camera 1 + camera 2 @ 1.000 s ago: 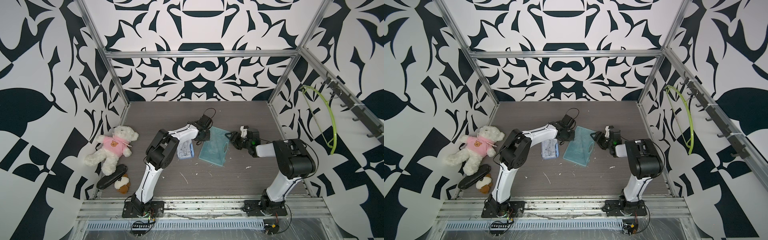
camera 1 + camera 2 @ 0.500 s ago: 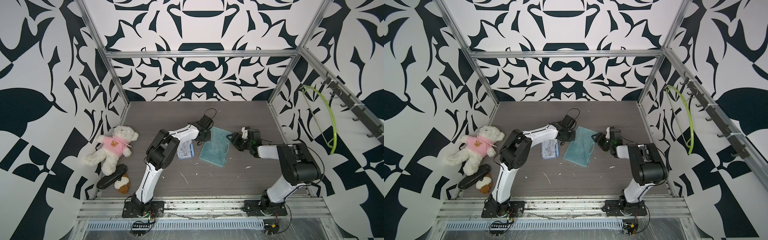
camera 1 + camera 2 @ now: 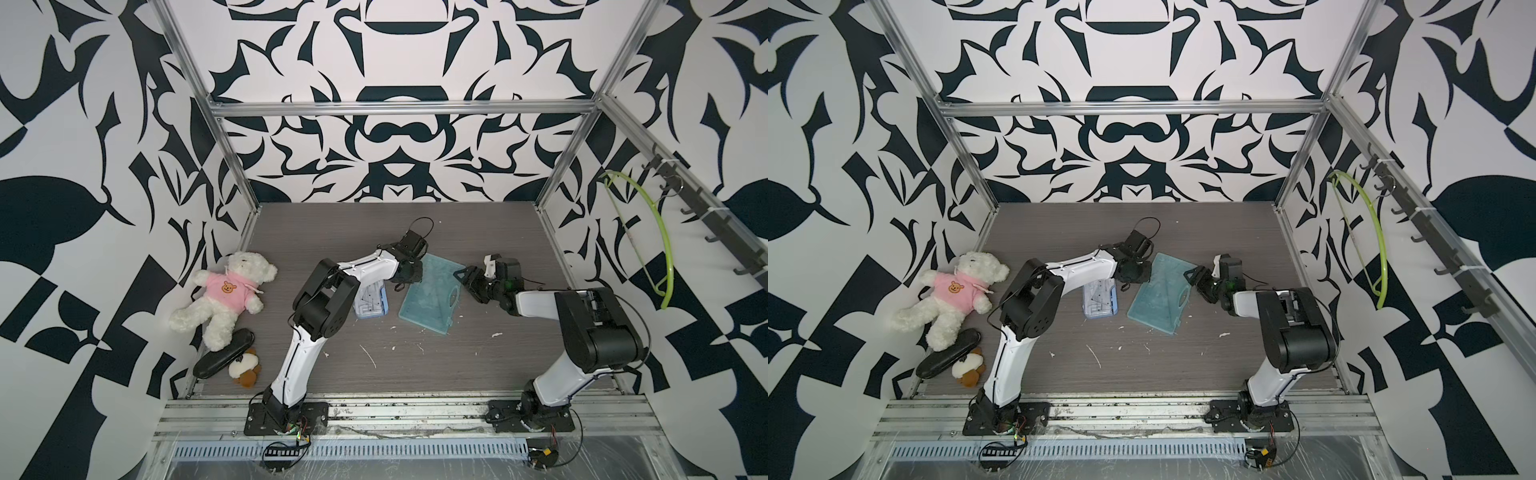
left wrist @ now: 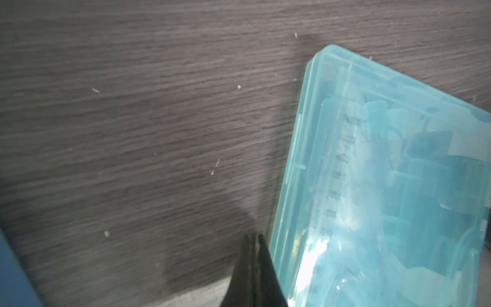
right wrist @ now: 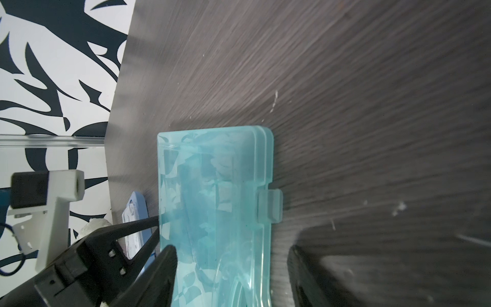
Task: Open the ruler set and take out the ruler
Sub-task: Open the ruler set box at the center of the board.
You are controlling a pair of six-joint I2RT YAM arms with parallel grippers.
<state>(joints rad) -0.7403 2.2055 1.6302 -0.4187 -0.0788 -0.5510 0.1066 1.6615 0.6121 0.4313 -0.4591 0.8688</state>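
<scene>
The ruler set is a translucent teal case lying flat and closed mid-table, in both top views. A ruler's scale shows through its lid. My left gripper is shut, its tip against the case's long edge; the right wrist view shows that gripper touching the case there too. My right gripper stands open at the case's other side. In the right wrist view the case runs between my right gripper's fingers, with a gap on the side of the latch tab.
A small blue-and-clear case lies under the left forearm. A teddy bear, a black case and a small plush sit by the left wall. A green hanger hangs on the right wall. White scraps dot the table.
The right arm's elbow has shifted slightly while its gripper stays at the case's edge. The left arm and the case have shifted slightly to the right.
</scene>
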